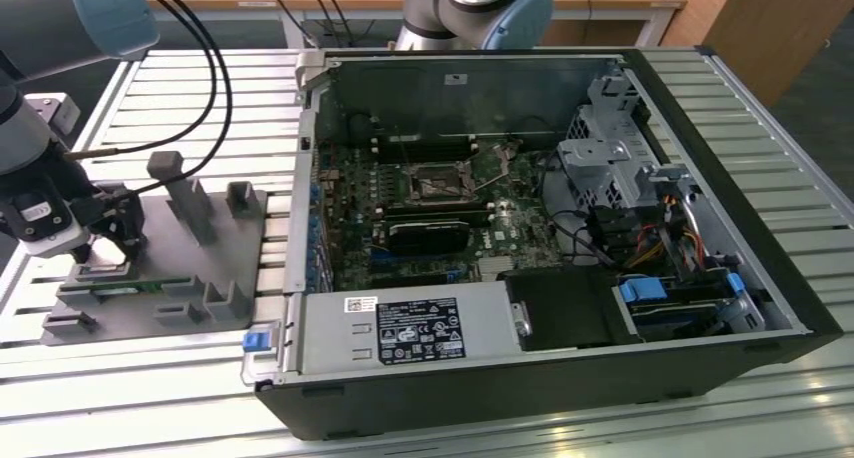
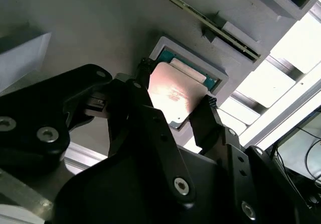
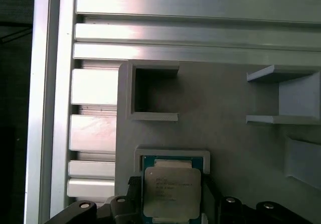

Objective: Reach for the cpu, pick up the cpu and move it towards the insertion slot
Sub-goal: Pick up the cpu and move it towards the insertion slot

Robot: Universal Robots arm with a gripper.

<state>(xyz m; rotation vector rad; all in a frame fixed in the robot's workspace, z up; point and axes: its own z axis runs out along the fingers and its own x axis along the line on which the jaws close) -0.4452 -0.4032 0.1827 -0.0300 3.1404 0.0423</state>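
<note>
Grey fixture posts (image 1: 180,193) stand between the cpu (image 3: 171,191) and the open case (image 1: 534,398).

Exterior view: we overlook from afar the open black computer case (image 1: 534,388) and grey plastic tray (image 1: 200,263); both wrist views closely share its silvery square cpu (image 3: 172,191).

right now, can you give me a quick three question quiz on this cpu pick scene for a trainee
1. True or false: the cpu already sits in the insertion slot.
2. Pick one. The gripper is nearest to: A the cpu, B the insertion slot, C the computer case.
3. Fill in: in the exterior view, the grey fixture lies on that view's ____ side of the computer case.
Key: 1 false, the cpu lies in a recess of the grey fixture, outside the computer case. 2 A. 3 left.
</note>
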